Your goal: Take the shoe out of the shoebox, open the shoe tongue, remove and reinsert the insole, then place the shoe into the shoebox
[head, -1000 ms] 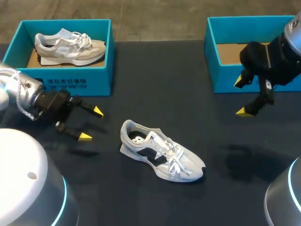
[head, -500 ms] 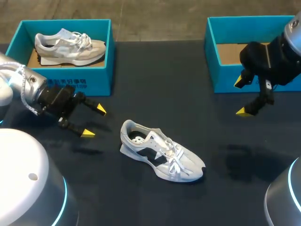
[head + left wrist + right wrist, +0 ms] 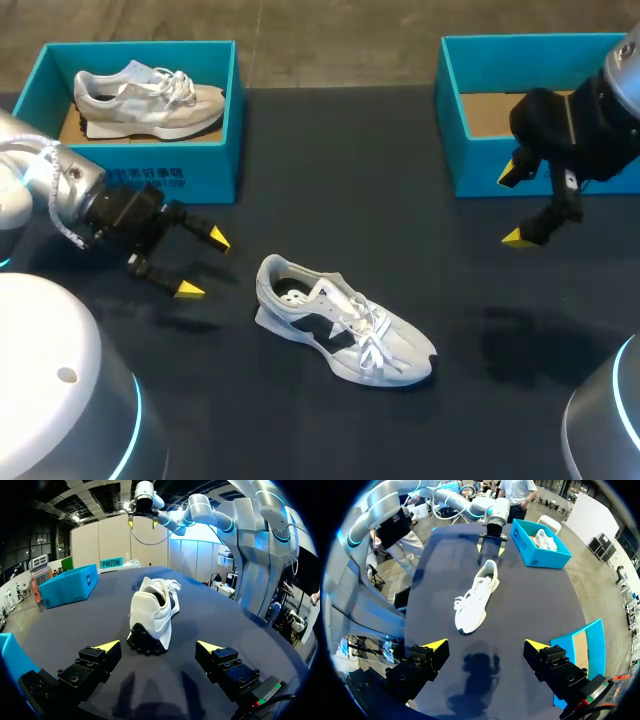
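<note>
Your white-and-navy laced sneaker (image 3: pixel 345 325) is out of its box, lying heel-first just ahead of your left pincer (image 3: pixel 203 264), which is spread wide and empty. The tongue, the insole and the return to the empty teal cardboard shoebox (image 3: pixel 540 48) are all still to do.

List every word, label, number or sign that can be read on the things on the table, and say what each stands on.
On the left shoebox, front wall: two lines of white print, too small and blurred to read.
On the shoe on the table, dark side panel: a small pale mark, not readable.
On the right shoebox and the shoe in the left shoebox: no print shows.
</note>
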Robot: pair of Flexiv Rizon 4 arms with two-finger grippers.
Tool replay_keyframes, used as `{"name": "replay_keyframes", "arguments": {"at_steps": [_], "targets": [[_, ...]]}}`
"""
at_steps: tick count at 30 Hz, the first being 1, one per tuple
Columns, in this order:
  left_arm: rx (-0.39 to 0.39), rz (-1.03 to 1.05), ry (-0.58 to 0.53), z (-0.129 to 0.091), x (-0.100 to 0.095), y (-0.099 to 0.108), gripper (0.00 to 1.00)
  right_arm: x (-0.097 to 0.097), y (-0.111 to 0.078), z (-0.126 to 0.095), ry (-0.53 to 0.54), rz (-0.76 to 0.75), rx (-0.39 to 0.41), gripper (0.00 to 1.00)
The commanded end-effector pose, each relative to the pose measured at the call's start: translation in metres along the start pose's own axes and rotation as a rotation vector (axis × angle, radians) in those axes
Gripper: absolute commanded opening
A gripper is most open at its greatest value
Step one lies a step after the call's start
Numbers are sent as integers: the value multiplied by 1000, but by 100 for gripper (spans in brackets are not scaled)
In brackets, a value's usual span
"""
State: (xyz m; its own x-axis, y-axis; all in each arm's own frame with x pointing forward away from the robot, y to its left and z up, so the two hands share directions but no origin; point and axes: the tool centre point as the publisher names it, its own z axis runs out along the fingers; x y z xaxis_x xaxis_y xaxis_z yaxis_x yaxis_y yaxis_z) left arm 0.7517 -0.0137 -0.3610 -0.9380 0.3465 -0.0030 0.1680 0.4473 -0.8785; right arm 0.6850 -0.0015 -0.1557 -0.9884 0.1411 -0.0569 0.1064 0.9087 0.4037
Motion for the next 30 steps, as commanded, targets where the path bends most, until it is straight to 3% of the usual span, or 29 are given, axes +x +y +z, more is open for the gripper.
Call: {"name": "replay_keyframes", "arguments": {"at_steps": [1, 8, 18, 30], "targets": [[-17, 18, 5, 19, -2, -4, 100, -3, 2, 2, 6, 1, 4, 100], [-39, 35, 11, 38, -7, 1, 100, -3, 2, 2, 6, 1, 4, 100], [-62, 61, 40, 48, -21, 16, 100, -3, 2, 2, 6, 1, 4, 100], [14, 66, 94, 52, -33, 12, 100, -3, 2, 2, 6, 1, 4, 100]]}}
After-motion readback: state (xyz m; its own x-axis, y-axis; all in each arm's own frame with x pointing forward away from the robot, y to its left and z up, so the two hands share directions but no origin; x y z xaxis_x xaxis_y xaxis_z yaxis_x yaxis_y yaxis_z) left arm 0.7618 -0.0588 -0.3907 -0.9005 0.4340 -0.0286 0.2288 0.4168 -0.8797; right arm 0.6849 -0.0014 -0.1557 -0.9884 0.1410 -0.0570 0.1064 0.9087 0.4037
